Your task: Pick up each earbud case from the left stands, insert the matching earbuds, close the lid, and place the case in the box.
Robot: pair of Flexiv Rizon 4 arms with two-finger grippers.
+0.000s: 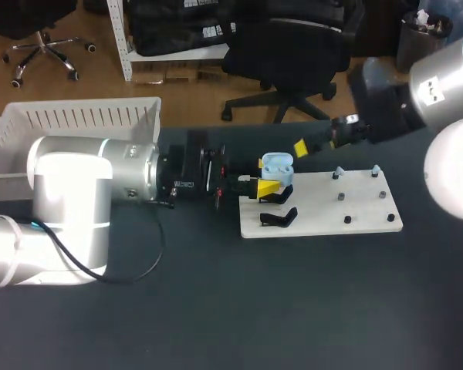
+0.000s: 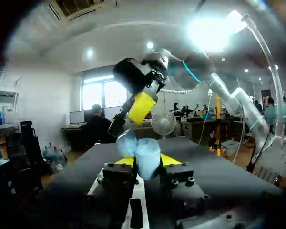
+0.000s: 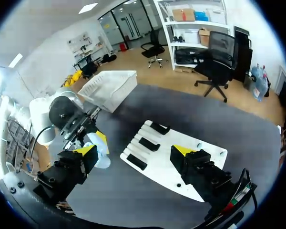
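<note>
Gripping the earbud case over the white board
Left jaws clamp the pale blue, lid-up earbud case above the board's left end, by the black stands; right jaws gape wide, empty, over its far edge.

Left pincer clamped — right pincer agape

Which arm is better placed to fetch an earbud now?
Right, probably. The left gripper is shut on the open case; the right gripper is open and nearer the earbuds on the board.
</note>
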